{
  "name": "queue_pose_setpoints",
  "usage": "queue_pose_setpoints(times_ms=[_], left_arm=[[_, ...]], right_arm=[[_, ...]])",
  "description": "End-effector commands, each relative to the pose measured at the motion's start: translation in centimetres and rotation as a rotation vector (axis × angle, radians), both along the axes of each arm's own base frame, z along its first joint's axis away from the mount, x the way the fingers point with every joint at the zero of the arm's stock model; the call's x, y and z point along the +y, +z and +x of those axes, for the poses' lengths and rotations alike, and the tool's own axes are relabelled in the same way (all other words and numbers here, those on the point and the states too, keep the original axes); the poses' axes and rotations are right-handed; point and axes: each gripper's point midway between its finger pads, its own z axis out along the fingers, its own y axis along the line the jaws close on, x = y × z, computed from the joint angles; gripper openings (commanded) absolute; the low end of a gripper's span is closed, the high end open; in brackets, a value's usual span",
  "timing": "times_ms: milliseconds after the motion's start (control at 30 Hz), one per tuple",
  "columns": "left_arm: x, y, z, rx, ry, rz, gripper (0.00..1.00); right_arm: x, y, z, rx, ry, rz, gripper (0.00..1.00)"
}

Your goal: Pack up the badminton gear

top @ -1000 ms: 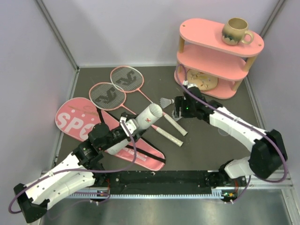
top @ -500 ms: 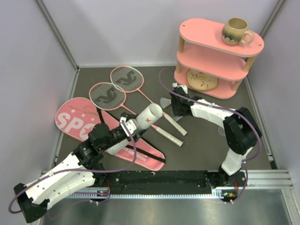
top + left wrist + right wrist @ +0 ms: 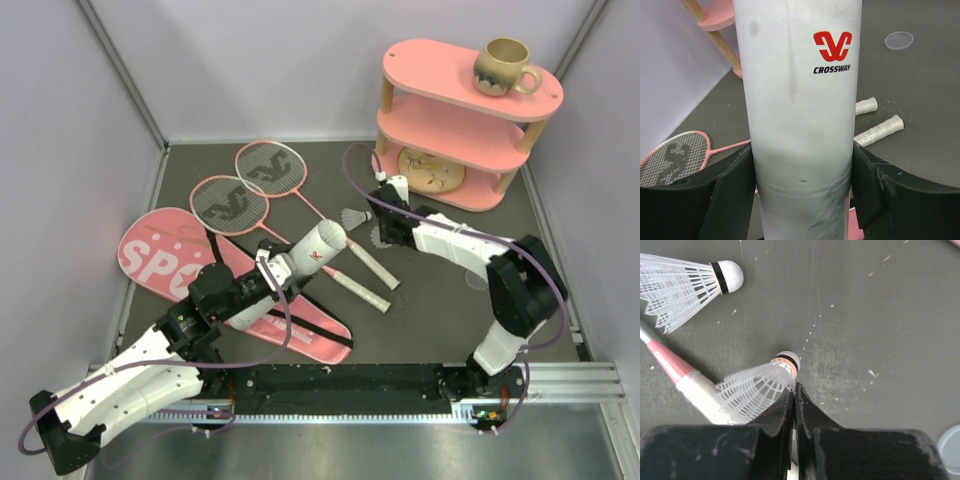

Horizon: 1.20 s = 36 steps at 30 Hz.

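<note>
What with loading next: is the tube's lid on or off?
Apparently off: a clear lid lies on the table, away from the tube.

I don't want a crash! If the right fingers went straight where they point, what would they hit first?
Probably the bare dark table. The right fingers, shut on a held shuttlecock, point down at it; the loose shuttlecock lies off to the side.

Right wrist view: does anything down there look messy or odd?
White flecks are scattered over the dark table, possibly feather bits. The right end effector seems to pinch one shuttlecock by its feather skirt, which could crush it. A clear lid lies loose at the corner.
</note>
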Motion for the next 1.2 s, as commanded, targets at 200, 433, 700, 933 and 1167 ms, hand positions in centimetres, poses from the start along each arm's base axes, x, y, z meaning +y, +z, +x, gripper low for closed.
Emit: queue_pose_setpoints(times_ms=[200,433,700,933,1167], left_arm=[[-0.5,2.1,-0.2,-0.054,-0.026,-0.06,0.09],[-0.9,1.9,-0.5,-0.044,-0.051,-0.054,0.09],[-1.2,1.9,-0.9,-0.041,-0.075,-0.052,0.09],[-1.3,1.7,-0.9,-0.034,-0.086,-0.047,0.09],[-1.3,1.7,-1.0,-0.037,-0.087,-0.047,0.09]], right_arm=[[1.3,16.1,-5.5,-0.204,0.258,0.452,0.0],[4.2,28.3,-13.4,-0.254,0.627,0.866,0.0],[7.0,31.0,-17.8,-0.09,0.887,1.029,0.0],[9.6,30.1,-19.1,0.02,0.971,1.049,0.0],[10.6,27.9,-17.2,0.04,0.905,0.993,0.26]])
